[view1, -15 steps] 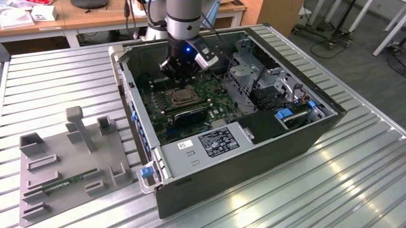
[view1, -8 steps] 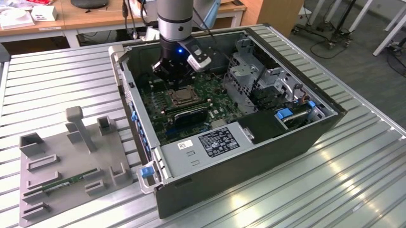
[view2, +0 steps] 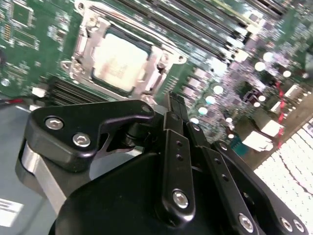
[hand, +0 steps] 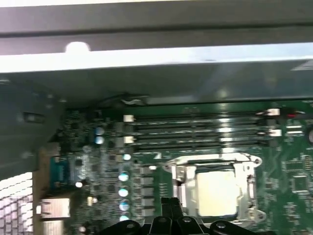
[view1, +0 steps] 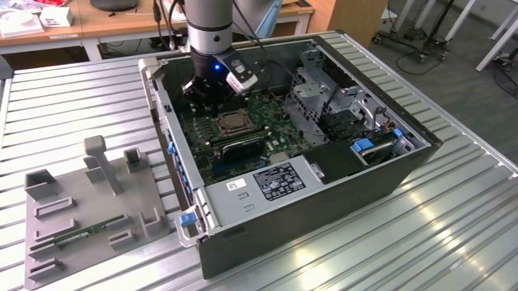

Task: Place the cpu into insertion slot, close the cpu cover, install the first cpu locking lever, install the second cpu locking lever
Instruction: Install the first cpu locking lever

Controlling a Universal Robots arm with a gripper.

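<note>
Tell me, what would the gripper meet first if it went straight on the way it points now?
Most likely the green circuit board just beside the cpu cover, not the cpu itself. The gripper points down at that edge; depth is unclear, so the cover's rim may come first.

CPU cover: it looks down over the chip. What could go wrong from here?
The gripper is close to the cpu cover in the second wrist view. A slight misaim could press on the frame or the cpu. The green board around it is densely populated, so a descent might scrape it.
</note>
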